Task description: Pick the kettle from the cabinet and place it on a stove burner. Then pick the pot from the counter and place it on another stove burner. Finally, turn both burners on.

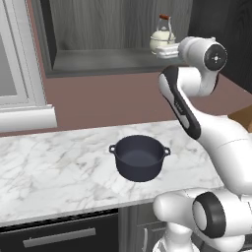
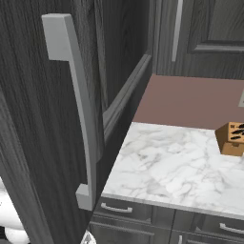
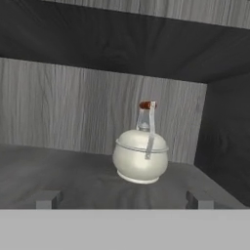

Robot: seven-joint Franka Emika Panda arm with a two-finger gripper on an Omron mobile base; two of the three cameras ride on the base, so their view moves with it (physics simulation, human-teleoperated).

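Kettle point(image 3: 141, 161) sits upright on cabinet point(image 3: 73, 176) shelf, centre frame in hand view, just beyond gripper point(image 3: 123, 199), fingertips point(image 3: 48, 199) spread wide, holding nothing. Pot point(image 1: 140, 157), centre of left base view, stands on counter point(image 1: 54, 170), interior bare.

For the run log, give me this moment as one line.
phase: reaching for kettle | claw: open, short of kettle | kettle: upright on cabinet shelf | pot: on counter

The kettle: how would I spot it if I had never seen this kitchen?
Look above the marble counter to the open dark cabinet. On its shelf's right end stands the kettle, small, cream-white, with a tall red-topped handle, unlike the wide dark pot below.
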